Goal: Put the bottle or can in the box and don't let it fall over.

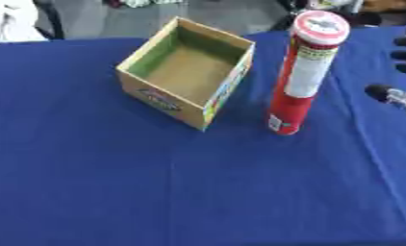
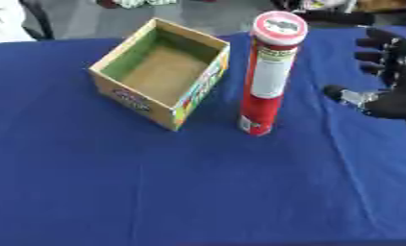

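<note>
Blue cloth (image 1: 198, 192) covers the bench, nearest part included. Tall red can (image 2: 268, 77) with white label and red-white lid stands upright on the cloth, just right of the box, not touching it. Open cardboard box (image 2: 160, 72) sits turned cornerwise left of the can, nothing inside. Right hand (image 2: 390, 72), black, is right of the can, apart from it, fingers spread and thumb out toward the can, grasping nothing. Left hand out of view.
</note>
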Tool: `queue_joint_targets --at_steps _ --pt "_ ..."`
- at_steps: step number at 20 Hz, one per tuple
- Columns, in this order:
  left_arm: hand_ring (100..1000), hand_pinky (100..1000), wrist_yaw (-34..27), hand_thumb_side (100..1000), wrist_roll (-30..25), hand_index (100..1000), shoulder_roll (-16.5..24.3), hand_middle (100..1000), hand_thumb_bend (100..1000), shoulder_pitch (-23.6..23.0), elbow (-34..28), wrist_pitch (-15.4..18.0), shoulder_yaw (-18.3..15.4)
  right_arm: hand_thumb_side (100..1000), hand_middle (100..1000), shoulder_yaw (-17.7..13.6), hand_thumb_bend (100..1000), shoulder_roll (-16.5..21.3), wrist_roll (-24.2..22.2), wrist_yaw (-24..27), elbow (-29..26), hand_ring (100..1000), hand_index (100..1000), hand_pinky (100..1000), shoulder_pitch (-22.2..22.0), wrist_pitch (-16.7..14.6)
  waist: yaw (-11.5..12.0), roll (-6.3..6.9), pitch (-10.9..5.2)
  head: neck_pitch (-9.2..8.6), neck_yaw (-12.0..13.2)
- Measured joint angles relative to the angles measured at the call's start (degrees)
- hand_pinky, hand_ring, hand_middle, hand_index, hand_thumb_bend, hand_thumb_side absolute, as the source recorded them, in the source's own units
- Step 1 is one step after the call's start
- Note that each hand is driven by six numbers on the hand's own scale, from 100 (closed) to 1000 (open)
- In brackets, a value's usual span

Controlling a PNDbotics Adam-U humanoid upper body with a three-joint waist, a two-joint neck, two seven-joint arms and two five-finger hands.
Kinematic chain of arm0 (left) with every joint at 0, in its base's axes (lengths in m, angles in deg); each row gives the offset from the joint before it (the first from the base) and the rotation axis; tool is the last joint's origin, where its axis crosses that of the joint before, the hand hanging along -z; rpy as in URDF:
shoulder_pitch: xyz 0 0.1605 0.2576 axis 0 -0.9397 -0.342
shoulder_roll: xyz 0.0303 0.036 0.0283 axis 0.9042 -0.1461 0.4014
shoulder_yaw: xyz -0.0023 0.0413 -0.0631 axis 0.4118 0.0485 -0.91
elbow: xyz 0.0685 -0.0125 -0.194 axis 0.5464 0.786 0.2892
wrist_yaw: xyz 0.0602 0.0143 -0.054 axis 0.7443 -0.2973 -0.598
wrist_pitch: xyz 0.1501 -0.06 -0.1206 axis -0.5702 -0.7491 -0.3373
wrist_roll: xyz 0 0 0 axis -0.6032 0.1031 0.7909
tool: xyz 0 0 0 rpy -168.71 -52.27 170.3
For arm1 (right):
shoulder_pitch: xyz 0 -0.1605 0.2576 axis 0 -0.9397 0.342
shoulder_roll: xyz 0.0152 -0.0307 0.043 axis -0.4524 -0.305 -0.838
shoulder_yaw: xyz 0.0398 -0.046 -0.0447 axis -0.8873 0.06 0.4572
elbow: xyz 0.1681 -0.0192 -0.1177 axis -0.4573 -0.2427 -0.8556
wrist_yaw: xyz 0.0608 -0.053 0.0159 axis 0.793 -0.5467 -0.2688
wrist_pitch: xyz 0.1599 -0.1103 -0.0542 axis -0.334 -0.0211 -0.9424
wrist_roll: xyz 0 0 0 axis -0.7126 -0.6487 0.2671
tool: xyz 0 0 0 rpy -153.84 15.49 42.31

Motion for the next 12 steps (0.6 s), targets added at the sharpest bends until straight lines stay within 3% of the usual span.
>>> queue_joint_targets --at_steps 5,12 --pt "782 843 3.4 415 -2.2 897 0.0 741 777 0.0 -1.0 -0.6 0.0 100 878 0.0 614 0.0 0.3 0.2 -0.4 898 952 928 0.0 0.3 0.1 -0.2 0.01 -0.78 -0.8" --pt "781 840 4.6 416 -3.7 892 0.0 740 717 0.0 -1.4 -1.0 0.0 100 879 0.0 610 0.0 0.2 0.2 -0.4 898 955 928 0.0 0.4 0.3 -0.22 0.05 -1.58 -2.2"
